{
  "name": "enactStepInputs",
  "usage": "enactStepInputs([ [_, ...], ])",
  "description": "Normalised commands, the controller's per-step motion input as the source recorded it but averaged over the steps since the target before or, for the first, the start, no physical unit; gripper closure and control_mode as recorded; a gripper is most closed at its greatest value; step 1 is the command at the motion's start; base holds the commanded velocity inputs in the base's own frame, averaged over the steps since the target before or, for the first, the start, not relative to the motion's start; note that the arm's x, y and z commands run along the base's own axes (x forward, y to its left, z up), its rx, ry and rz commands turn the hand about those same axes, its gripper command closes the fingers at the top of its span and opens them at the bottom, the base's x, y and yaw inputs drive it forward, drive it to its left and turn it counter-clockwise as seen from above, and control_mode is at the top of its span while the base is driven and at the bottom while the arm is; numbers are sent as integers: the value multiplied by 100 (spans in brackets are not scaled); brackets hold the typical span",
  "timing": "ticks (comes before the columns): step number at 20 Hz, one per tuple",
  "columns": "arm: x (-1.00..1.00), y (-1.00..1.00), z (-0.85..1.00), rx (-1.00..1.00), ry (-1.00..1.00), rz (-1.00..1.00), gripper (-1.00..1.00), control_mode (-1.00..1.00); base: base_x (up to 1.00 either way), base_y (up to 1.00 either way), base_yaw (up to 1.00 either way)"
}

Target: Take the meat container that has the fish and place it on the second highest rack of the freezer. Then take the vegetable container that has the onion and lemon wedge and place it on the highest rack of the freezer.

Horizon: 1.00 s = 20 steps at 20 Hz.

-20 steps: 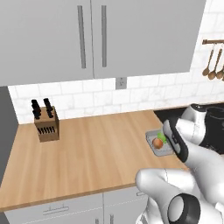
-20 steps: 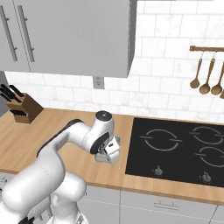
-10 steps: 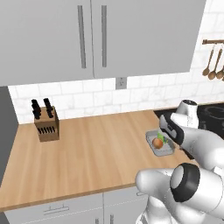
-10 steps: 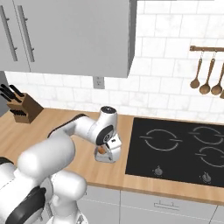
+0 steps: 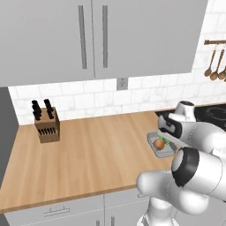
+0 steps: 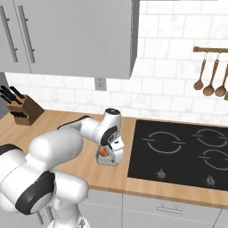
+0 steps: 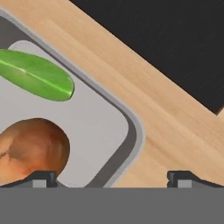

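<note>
1. Left base view: the vegetable container (image 5: 161, 146) with the onion (image 5: 159, 144) sits on the table (image 5: 97, 154) beside the hob (image 5: 212, 112).
2. Right base view: the gripper (image 6: 111, 156) poises over the container.
3. Hand view: spread wide and empty-handed, it straddles the container's rim beside the onion and lemon wedge (image 7: 37, 75).

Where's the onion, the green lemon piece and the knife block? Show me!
onion (image 7: 33, 148), hand view, middle of its round brown side.
lemon wedge (image 7: 37, 75), hand view, middle of its green skin.
knife block (image 5: 47, 129), left base view, front face of the wooden block.
</note>
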Motion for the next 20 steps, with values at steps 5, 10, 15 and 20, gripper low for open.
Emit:
enactStepInputs([
  [5,16,0,-5,0,5,-4,-100,-100,0,0,0],
  [10,1,-1,-10,0,3,-1,-100,-100,0,0,0],
  [15,0,-15,-16,0,0,0,-100,-100,0,0,0],
  [20,0,-22,-15,1,0,0,-100,-100,0,0,0],
])
